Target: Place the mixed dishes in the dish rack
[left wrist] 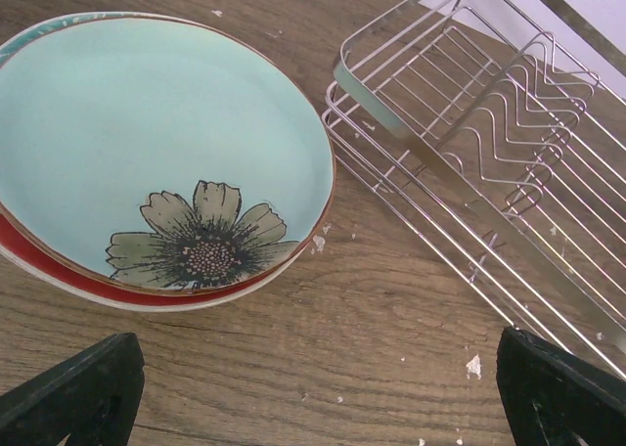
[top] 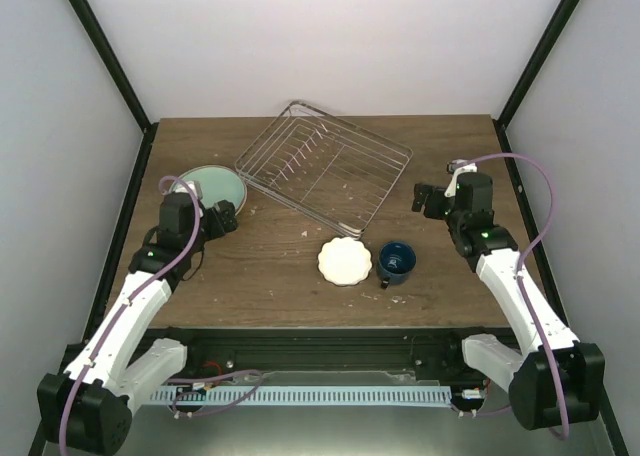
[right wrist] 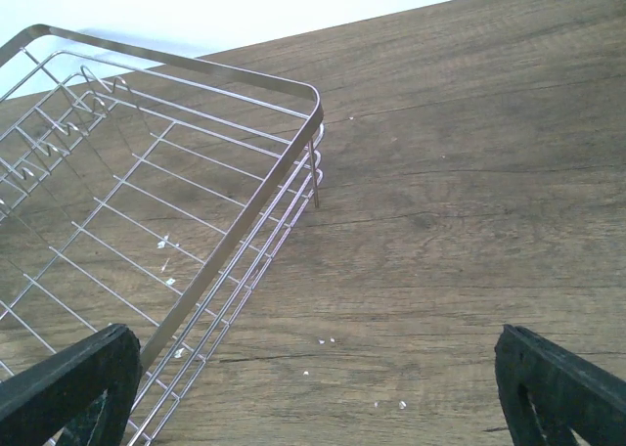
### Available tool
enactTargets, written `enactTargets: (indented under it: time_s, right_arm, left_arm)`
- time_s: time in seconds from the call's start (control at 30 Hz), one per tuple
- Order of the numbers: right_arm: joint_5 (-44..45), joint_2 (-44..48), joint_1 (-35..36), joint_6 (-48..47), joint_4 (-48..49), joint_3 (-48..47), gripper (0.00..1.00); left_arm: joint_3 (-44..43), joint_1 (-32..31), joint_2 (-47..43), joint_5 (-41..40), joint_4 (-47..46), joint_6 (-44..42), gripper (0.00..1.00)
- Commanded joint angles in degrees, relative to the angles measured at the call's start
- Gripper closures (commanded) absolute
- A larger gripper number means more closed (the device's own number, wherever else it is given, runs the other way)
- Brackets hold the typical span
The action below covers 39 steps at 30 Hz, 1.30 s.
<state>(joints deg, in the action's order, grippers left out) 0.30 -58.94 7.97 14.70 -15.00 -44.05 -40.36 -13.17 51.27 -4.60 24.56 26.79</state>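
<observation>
left gripper (top: 224, 219): jaws spread wide, nothing held; hovers just beside the plates, probably lined up for a first pick.
right gripper (top: 428, 198): equally wide and empty, near the rack's right corner but apart from it.
flower plate (left wrist: 147, 123): pale-green, lies on a red-rimmed plate (left wrist: 59, 270), left of the rack.
dish rack (top: 323, 166): back middle of the table (top: 270, 276), tines up; seems unloaded.
scalloped dish (top: 345, 261), blue mug (top: 396, 260): side by side before the rack, waiting.
</observation>
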Motion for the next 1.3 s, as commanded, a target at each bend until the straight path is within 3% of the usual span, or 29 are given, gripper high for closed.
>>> enactTargets:
  time_s: [0.0, 0.7, 0.93, 1.27]
  right_arm:
    - [-0.62, 0.11, 0.55, 0.42, 0.21, 0.35, 0.00]
    - [-1.00, -2.54, 0.55, 1.09, -2.94, -2.80, 0.00]
    - [-0.62, -3.49, 0.62, 0.86, -9.86, -8.30, 0.00]
    - [-3.18, -8.17, 2.62, 3.42, -9.43, -9.34, 0.00]
  left_arm:
    - [0.54, -0.24, -0.14, 0.72, -1.27, -0.24, 0.00]
    - [0.78, -0.20, 0.05, -0.75, -2.02, -1.65, 0.00]
    - [-2.60, -0.24, 6.68, -6.23, -3.37, -3.47, 0.00]
    - [-11.37, -0.27, 18.24, -6.57, -6.21, -7.07, 0.00]
